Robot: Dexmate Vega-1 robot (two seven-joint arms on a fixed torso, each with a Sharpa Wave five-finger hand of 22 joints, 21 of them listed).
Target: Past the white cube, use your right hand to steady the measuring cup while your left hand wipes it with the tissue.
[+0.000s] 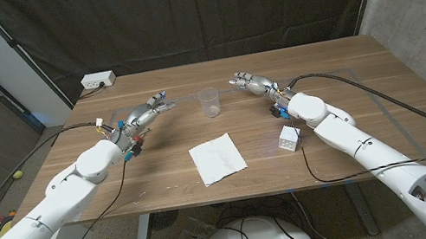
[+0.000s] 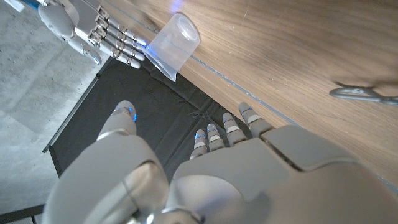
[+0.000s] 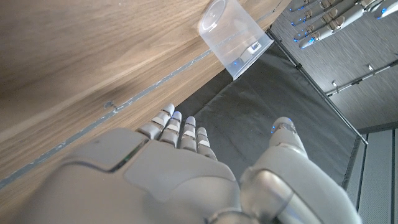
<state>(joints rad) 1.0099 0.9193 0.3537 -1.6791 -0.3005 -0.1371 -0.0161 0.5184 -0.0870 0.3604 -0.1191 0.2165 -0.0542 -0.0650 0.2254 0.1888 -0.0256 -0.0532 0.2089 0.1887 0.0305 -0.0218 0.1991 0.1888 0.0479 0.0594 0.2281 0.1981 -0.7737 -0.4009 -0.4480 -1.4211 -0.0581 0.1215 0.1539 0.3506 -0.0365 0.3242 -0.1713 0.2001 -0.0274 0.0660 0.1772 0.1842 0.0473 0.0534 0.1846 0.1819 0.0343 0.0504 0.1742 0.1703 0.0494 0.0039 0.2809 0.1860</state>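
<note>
Dark curtains are hung behind the wooden worktop. Both the left hand and right hand are held out with nothing in them, on either side of the measuring cup. The tissue is left lying near the white cube.

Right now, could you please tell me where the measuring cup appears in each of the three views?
Head view: measuring cup stands upright near the table's far middle, between the two hands.
Left wrist view: cup near the table's edge, right hand beside it.
Right wrist view: cup, left hand beyond.
Shared landmark: the table's edge against the black curtain.

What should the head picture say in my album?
Two open robot hands flank a clear cup; tissue waits nearer.
</note>
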